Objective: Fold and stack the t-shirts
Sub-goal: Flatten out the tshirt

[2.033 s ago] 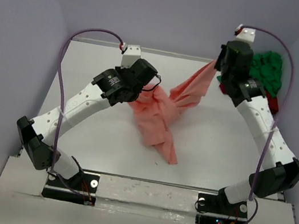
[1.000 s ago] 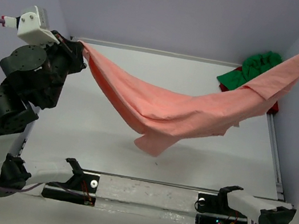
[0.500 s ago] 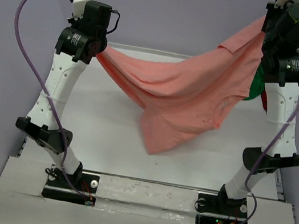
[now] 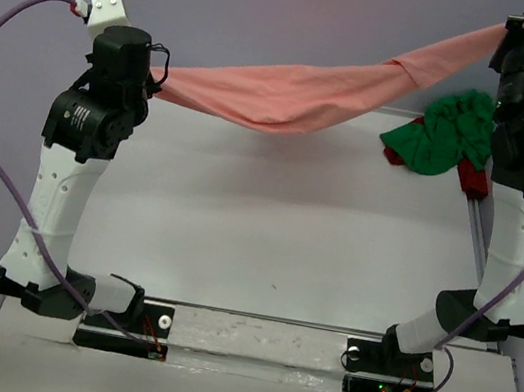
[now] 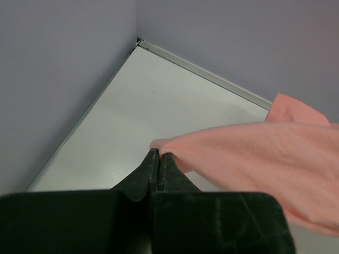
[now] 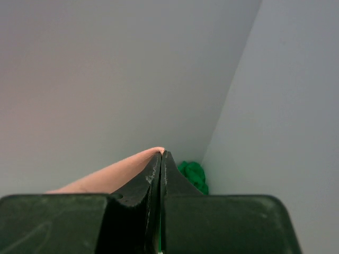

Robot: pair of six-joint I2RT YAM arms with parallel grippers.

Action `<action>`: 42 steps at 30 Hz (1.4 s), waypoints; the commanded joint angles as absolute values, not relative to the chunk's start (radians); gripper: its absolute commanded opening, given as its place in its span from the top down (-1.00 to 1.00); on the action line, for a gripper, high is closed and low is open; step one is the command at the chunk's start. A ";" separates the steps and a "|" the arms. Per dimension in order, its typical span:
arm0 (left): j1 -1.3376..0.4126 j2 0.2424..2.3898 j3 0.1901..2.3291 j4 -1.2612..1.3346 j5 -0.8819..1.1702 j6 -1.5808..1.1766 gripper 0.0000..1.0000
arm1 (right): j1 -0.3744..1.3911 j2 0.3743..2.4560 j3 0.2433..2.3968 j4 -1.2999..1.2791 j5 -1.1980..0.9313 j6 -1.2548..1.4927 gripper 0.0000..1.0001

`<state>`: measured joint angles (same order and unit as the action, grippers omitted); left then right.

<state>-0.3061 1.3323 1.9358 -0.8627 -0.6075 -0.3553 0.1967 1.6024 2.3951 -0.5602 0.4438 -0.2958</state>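
Observation:
The salmon pink t-shirt (image 4: 290, 94) hangs stretched in the air between both raised arms, sagging a little in the middle above the far half of the table. My left gripper (image 5: 159, 154) is shut on its left end, cloth (image 5: 254, 159) trailing off to the right. My right gripper (image 6: 162, 153) is shut on the other end, high at the right, a strip of pink cloth (image 6: 114, 177) running left from the tips. The bright green t-shirt (image 4: 446, 132) lies crumpled at the far right corner, also glimpsed behind the right fingers as green cloth (image 6: 193, 174).
A dark red item (image 4: 470, 178) lies partly under the green shirt by the right wall. Purple-grey walls (image 4: 305, 11) close in the white table (image 4: 276, 229) on three sides. Both arm bases sit at the near edge.
Both arms have pulled the pink shirt higher and tauter. Its hanging lower part has risen off toward the back, so it now spans as a narrow band.

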 commanded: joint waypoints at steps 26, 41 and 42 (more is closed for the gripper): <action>-0.347 1.301 1.752 -0.761 -0.638 -0.387 1.00 | 0.199 1.683 2.362 -0.563 0.387 -0.216 1.00; -0.469 1.224 1.808 -0.831 -0.678 -0.439 1.00 | 0.378 1.519 2.305 -0.561 0.501 -0.287 1.00; -0.479 1.221 1.809 -0.847 -0.686 -0.446 1.00 | 0.403 1.514 2.312 -0.560 0.524 -0.302 1.00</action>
<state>-0.4480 1.2472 1.8072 -0.8299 -0.6380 -0.4110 0.3069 1.5490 2.2894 -0.6277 0.4145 -0.2371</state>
